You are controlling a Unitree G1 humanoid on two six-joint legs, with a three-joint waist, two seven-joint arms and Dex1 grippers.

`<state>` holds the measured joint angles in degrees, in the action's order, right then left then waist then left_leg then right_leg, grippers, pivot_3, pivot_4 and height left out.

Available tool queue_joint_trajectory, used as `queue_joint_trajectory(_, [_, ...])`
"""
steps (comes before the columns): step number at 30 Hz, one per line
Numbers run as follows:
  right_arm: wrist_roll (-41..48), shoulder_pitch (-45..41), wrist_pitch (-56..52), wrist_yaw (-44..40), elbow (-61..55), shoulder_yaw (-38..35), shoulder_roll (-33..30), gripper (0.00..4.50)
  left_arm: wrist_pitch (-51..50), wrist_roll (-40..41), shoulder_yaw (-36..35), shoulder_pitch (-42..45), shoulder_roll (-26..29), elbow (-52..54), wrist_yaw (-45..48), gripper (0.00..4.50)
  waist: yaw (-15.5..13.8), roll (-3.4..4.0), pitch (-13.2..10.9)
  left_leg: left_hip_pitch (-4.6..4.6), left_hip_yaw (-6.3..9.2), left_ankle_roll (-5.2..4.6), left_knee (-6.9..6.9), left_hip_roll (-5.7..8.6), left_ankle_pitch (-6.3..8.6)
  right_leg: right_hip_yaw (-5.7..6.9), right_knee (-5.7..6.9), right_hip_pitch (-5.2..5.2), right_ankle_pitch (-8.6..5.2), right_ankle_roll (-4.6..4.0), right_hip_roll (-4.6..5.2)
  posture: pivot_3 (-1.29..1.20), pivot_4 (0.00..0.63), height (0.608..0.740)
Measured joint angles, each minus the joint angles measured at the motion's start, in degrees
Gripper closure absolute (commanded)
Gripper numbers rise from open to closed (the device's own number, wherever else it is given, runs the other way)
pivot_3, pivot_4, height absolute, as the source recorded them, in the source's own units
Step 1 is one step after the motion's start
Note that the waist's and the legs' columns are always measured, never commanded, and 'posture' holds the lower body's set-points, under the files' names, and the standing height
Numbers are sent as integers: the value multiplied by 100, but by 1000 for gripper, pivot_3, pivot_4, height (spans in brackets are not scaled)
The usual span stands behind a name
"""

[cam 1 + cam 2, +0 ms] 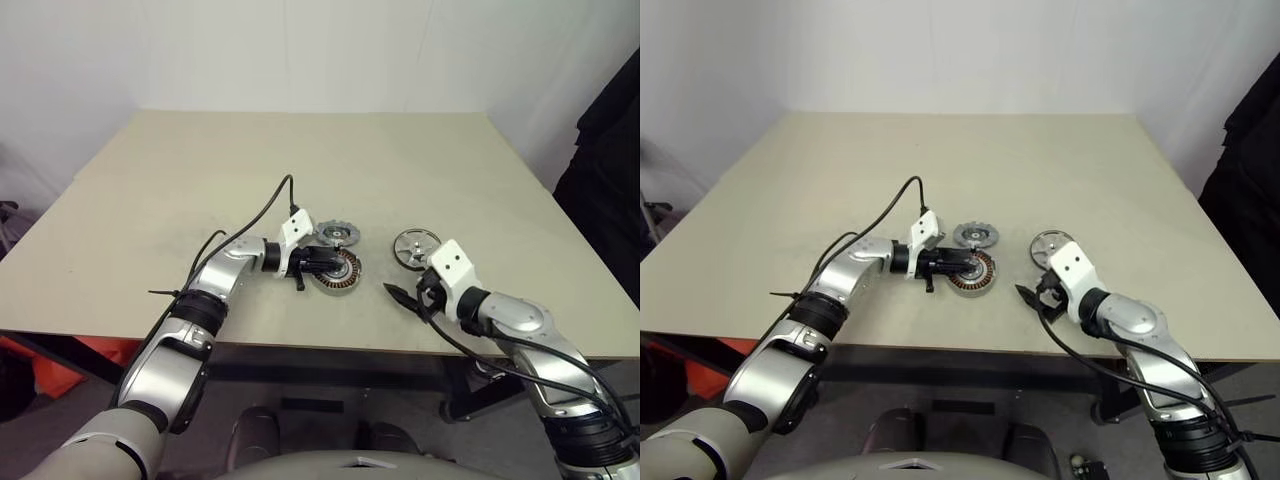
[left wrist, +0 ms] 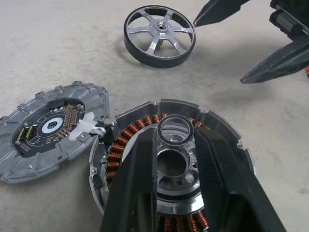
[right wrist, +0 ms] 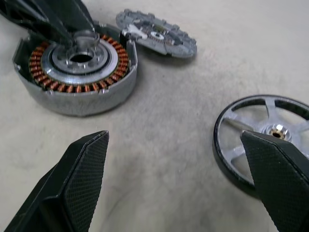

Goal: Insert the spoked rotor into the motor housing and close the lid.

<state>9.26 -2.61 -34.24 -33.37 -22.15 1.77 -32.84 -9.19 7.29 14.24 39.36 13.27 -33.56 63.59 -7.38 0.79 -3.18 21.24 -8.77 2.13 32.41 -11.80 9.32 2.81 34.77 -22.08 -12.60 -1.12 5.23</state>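
The motor housing [image 1: 343,273], a round grey cup with copper windings, sits on the table near its front edge. My left gripper [image 2: 176,131] reaches over it from the left, its fingers [image 2: 133,188] shut on a small metal ring over the silver centre hub. Just behind the housing, the lid [image 1: 338,235] lies flat, a notched grey disc. The spoked rotor [image 1: 416,246] lies to the right of both, apart from them. My right gripper [image 3: 175,137] hovers open just in front of the rotor [image 3: 227,140], holding nothing.
The beige table [image 1: 200,170] stretches wide behind and to the left of the parts. Its front edge [image 1: 330,348] runs close below both grippers. A black cable [image 1: 262,215] loops over my left forearm.
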Motion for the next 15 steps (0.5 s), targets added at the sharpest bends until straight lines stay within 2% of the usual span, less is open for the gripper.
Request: queue_joint_trajectory(15, [-14,-229,-14,108,21,21,145,0,85,-238,3,-7,51,-152,-5,3733,-1,0,0,0,0,0,0,0,0,0,0,0,1,-2,0,0,0,740])
